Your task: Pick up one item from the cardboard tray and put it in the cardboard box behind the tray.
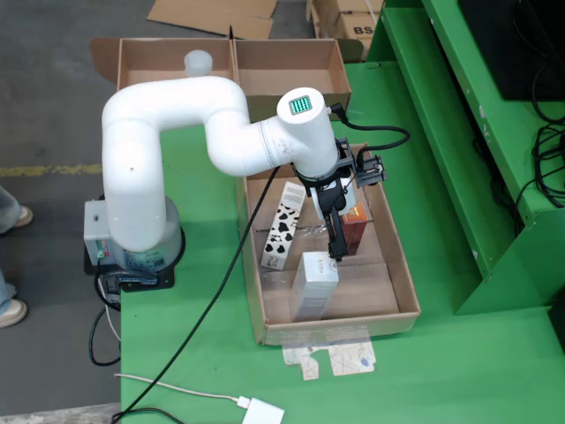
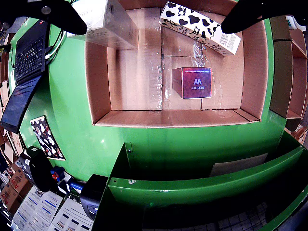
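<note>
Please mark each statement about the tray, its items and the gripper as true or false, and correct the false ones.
1. The cardboard tray holds three items. True.
2. The cow-patterned carton lies outside the tray. False: it lies inside.
3. The gripper hangs over the tray. True.
4. The gripper is holding the red box. False: the red box rests on the tray floor.
5. The white box is in the tray. True.

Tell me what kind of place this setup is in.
Probably a warehouse or workshop test cell: bare concrete floor with a yellow line, a green metal workbench holding the arm, and cardboard cartons stacked at the back.
</note>
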Tool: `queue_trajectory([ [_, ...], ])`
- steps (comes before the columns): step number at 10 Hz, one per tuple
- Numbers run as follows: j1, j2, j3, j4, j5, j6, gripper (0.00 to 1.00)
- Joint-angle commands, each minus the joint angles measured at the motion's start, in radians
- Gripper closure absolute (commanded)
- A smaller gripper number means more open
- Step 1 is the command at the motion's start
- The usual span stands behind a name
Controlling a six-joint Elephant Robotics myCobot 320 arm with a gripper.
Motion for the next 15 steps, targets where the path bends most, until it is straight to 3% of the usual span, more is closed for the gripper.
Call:
queue_trajectory([
  [1, 0.001, 0.019, 0.026, 0.012, 0.000, -0.006, 0.00],
  [15, 0.020, 0.025, 0.014, -0.008, -0.012, 0.017, 0.00],
])
